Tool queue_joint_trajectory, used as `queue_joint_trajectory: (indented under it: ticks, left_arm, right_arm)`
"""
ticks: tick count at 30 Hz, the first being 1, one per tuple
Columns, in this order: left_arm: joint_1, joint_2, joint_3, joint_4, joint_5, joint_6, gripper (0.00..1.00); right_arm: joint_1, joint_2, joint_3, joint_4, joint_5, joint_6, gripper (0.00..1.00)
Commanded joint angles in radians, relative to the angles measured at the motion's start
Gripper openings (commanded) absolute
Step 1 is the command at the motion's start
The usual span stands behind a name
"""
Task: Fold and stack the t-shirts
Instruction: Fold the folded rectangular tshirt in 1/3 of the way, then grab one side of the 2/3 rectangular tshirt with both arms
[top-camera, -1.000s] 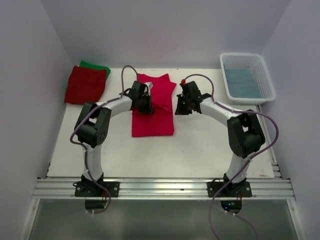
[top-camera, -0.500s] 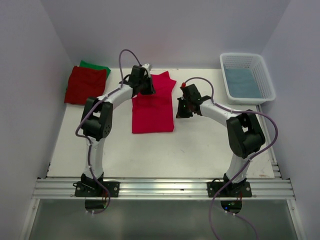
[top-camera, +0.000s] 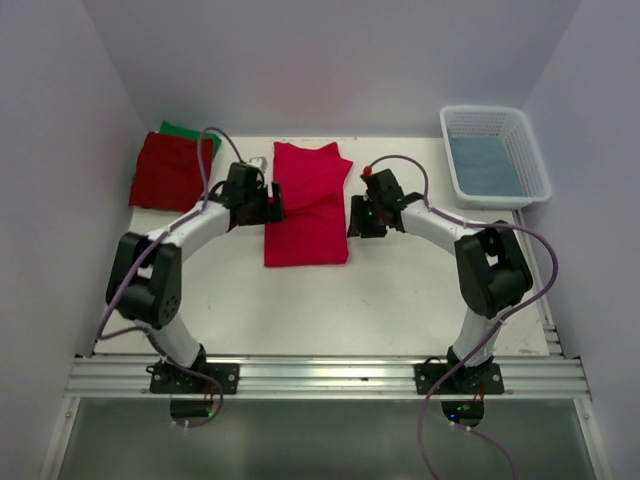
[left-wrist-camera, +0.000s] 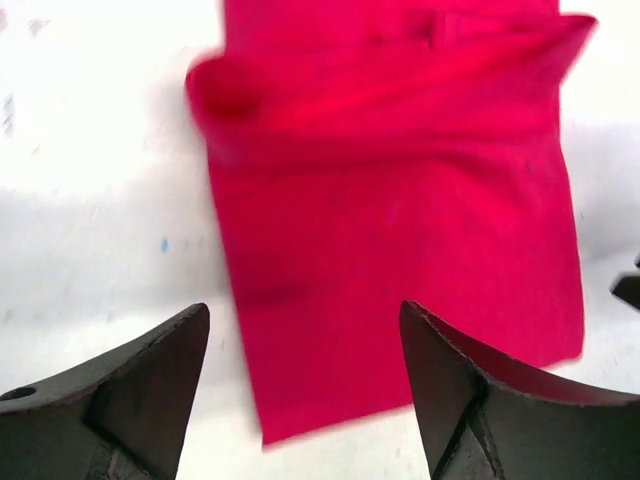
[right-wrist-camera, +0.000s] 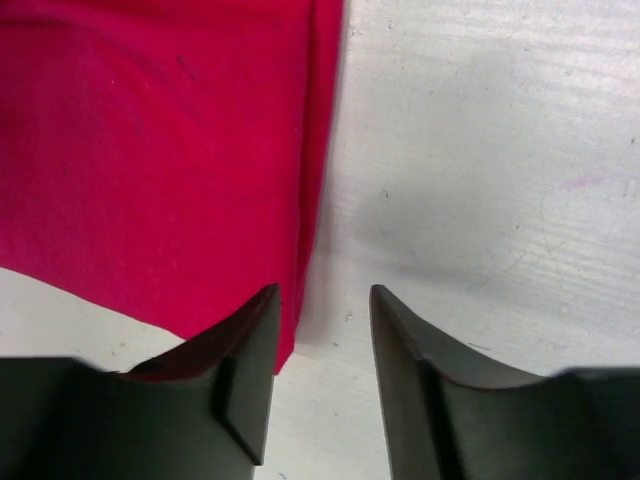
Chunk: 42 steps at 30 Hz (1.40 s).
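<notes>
A folded crimson-pink t-shirt lies flat mid-table, its far end loosely doubled over. My left gripper hovers at its left edge, open and empty; in the left wrist view the shirt fills the gap between the wide-spread fingers of that gripper. My right gripper sits at the shirt's right edge, open with nothing held. In the right wrist view the shirt's edge lies beside the left finger of the gripper. A darker red t-shirt lies folded on a green t-shirt at the back left.
A white latticed basket stands at the back right with a blue cloth inside. White walls close in the table on three sides. An aluminium rail runs along the near edge.
Both grippers have opened and let go of the crimson-pink shirt. The left arm swung from the shirt's far end back to its left edge. The right gripper hardly moved.
</notes>
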Motion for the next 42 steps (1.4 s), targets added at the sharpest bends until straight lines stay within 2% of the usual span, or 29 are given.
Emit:
queue_joint_trajectory:
  ticks: [1, 3, 8, 21, 26, 31, 35, 38, 41, 42]
  left_arm:
    - [0.001, -0.224, -0.152, 0.047, -0.046, -0.001, 0.81]
    - [0.002, -0.295, -0.229, 0.05, -0.021, -0.005, 0.84]
    - [0.004, -0.341, -0.327, 0.095, 0.06, -0.033, 0.85]
    - [0.007, -0.177, -0.459, 0.247, 0.141, -0.081, 0.85]
    - [0.012, -0.139, -0.496, 0.338, 0.184, -0.108, 0.84]
    - [0.012, -0.128, -0.53, 0.374, 0.207, -0.124, 0.84]
    - [0.012, -0.122, -0.576, 0.418, 0.278, -0.159, 0.81]
    - [0.01, -0.127, -0.615, 0.446, 0.318, -0.174, 0.77]
    - [0.01, -0.137, -0.669, 0.496, 0.353, -0.19, 0.71]
    - [0.01, -0.137, -0.68, 0.512, 0.356, -0.193, 0.69]
  right_arm:
    - [0.001, -0.038, -0.022, 0.023, -0.038, -0.014, 0.53]
    - [0.001, -0.038, -0.032, 0.031, -0.049, -0.012, 0.61]
    - [0.001, -0.029, -0.055, 0.051, -0.079, 0.0, 0.62]
    - [0.001, 0.003, -0.086, 0.101, -0.168, 0.049, 0.53]
    - [0.001, 0.012, -0.149, 0.162, -0.249, 0.127, 0.49]
    - [0.008, 0.022, -0.232, 0.234, -0.268, 0.169, 0.45]
    - [0.022, 0.032, -0.27, 0.274, -0.291, 0.201, 0.36]
    - [0.034, 0.032, -0.286, 0.285, -0.288, 0.213, 0.26]
    - [0.036, 0.031, -0.302, 0.296, -0.286, 0.218, 0.13]
    - [0.036, 0.028, -0.307, 0.302, -0.288, 0.219, 0.05]
